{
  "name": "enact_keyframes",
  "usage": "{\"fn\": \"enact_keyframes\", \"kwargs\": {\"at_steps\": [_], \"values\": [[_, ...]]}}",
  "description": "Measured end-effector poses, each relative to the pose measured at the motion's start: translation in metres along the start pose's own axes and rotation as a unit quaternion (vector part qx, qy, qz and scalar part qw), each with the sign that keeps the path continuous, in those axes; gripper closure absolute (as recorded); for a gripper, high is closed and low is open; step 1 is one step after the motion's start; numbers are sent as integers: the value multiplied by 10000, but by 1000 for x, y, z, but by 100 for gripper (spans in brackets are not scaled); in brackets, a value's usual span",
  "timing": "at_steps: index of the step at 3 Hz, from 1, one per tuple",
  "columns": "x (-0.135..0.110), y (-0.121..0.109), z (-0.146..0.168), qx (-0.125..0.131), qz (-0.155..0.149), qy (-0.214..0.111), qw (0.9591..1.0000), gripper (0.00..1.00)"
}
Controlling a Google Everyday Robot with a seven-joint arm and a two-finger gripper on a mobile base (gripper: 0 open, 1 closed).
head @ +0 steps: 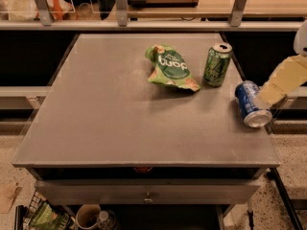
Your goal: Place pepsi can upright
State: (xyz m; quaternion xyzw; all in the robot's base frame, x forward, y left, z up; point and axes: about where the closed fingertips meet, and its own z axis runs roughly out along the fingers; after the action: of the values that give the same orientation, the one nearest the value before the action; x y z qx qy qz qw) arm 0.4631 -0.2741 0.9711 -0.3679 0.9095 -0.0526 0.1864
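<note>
Lying sideways by the bench's (120,109) right edge, the pepsi can (251,104) has the gripper (271,92) just beside it; open or closed, I cannot tell. One clumsy nudge could roll it off.

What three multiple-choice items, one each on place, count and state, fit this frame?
1. Where on the table is the pepsi can?
A. left front corner
B. centre
C. near the right edge

2. How many drink cans are on the table?
A. one
B. two
C. four

3. What state is the pepsi can in?
A. lying on its side
B. upright
C. held above the table

Answers:
1 C: it lies by the right edge, with the pincer close beside it at the right of the view.
2 B: the pepsi can plus the green can.
3 A: its silver end faces the camera, while the green can stands upright.
</note>
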Motion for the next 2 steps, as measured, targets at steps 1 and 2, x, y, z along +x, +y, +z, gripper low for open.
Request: {"fn": "enact_keyframes", "kwargs": {"at_steps": [1,2], "values": [[7,-22,15,-38,894,399,9952,0],[17,-38,33,-275,1736,623,9825,0]]}}
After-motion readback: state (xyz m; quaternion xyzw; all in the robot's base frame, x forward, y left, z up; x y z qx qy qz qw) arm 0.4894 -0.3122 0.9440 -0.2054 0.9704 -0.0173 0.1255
